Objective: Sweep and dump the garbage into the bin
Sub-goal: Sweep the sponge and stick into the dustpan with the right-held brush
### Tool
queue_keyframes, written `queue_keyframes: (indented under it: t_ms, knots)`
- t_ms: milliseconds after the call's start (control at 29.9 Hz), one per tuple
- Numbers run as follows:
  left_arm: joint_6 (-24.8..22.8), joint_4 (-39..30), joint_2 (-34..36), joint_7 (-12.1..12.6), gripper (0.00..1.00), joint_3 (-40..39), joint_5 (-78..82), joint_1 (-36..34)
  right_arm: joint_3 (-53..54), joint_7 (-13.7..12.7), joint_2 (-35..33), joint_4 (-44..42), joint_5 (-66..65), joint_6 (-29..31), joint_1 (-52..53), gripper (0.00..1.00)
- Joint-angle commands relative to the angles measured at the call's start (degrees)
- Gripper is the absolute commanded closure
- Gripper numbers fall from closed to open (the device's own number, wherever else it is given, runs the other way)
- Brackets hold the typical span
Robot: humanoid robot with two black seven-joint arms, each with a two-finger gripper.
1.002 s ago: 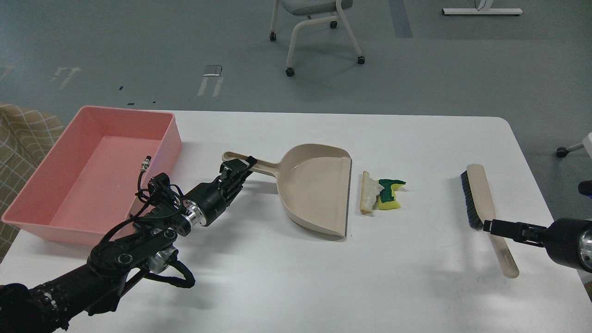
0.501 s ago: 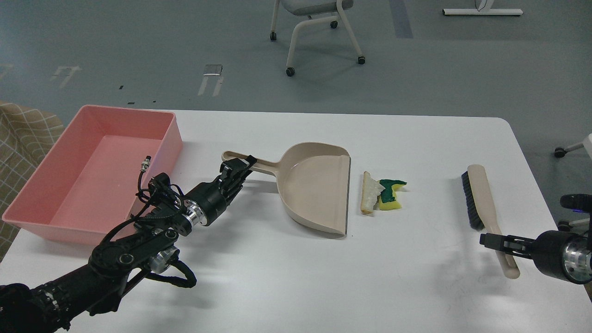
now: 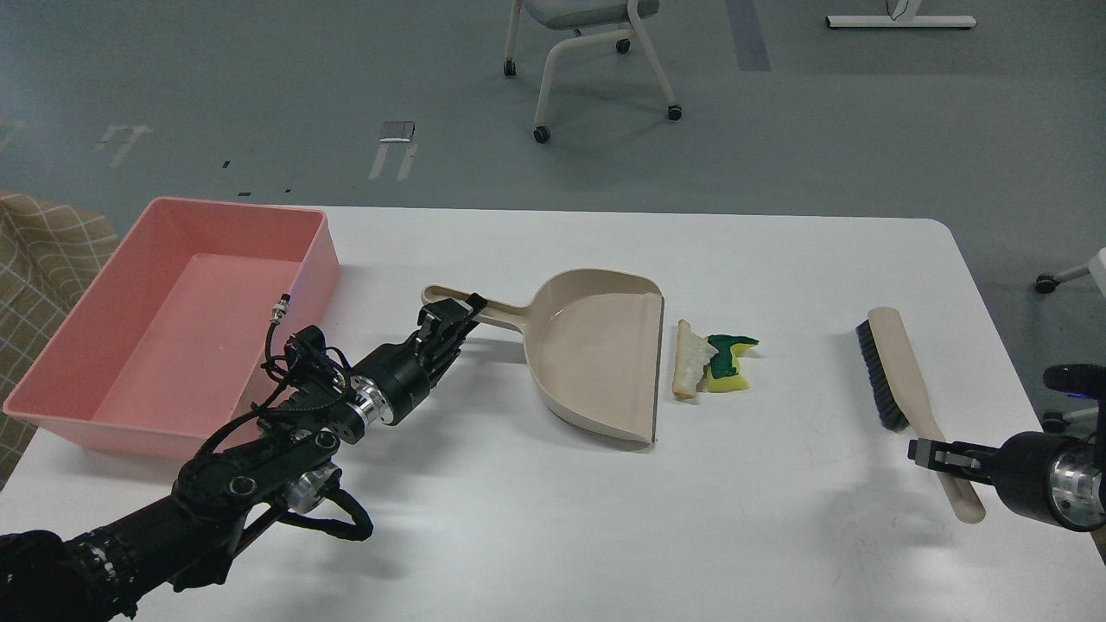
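While the white table has wide bare room along its near side and between the scraps and the brush, its left end is taken up by the pink bin, which sits near the left edge with its open top facing up. The dustpan lies in the middle, its flat lip facing right and its handle pointing left toward the bin. Just beside that lip, a narrow gap away, lies the garbage: a pale crusty stick and, touching it on the right, a yellow sponge piece with a green top. Well to the right, near the table's right edge, the brush lies with its black bristles facing left and its handle running toward the near right corner.

The left gripper is at the dustpan handle, its fingers clamped around it. The right gripper reaches in from the right edge and meets the brush handle close to its near end; whether its fingers are closed on the handle I cannot tell.
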Motion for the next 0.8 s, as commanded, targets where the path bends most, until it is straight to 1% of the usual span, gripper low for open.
queue_keyframes:
  t_ms: [0,334,434,501,534,601,768]
  knots:
    - [0.08,-0.09,-0.01,0.01,0.88,0.02,0.09,0.20,0.29,0.49,0.94,-0.18,0.03,-0.01,0.06,1.00]
    - [0.79,-0.09,-0.01,0.01,0.88,0.11,0.09,0.21,0.29,1.02,6.12,0.09,0.12,-0.01,0.49,1.00]
    - [0.79,-0.09,-0.01,0.01,0.88,0.11,0.09,0.21,0.12,0.93,9.02,0.00,0.12,-0.01,1.02,1.00]
    - [0.79,-0.18,-0.01,0.01,0.88,0.11,0.09,0.12,-0.41,0.84,12.18,0.09,0.12,-0.01,2.34,1.00]
    - [0.79,-0.18,-0.01,0.01,0.88,0.11,0.09,0.12,-0.41,0.84,12.19,0.09,0.12,-0.01,2.34,1.00]
    - [0.79,-0.18,-0.01,0.01,0.88,0.11,0.09,-0.14,-0.85,0.49,15.52,0.09,0.12,-0.01,3.39,1.00]
    - [0.79,-1.06,0.69,0.01,0.88,0.20,0.17,-0.23,-2.69,0.49,18.78,0.53,0.12,-0.01,6.21,1.00]
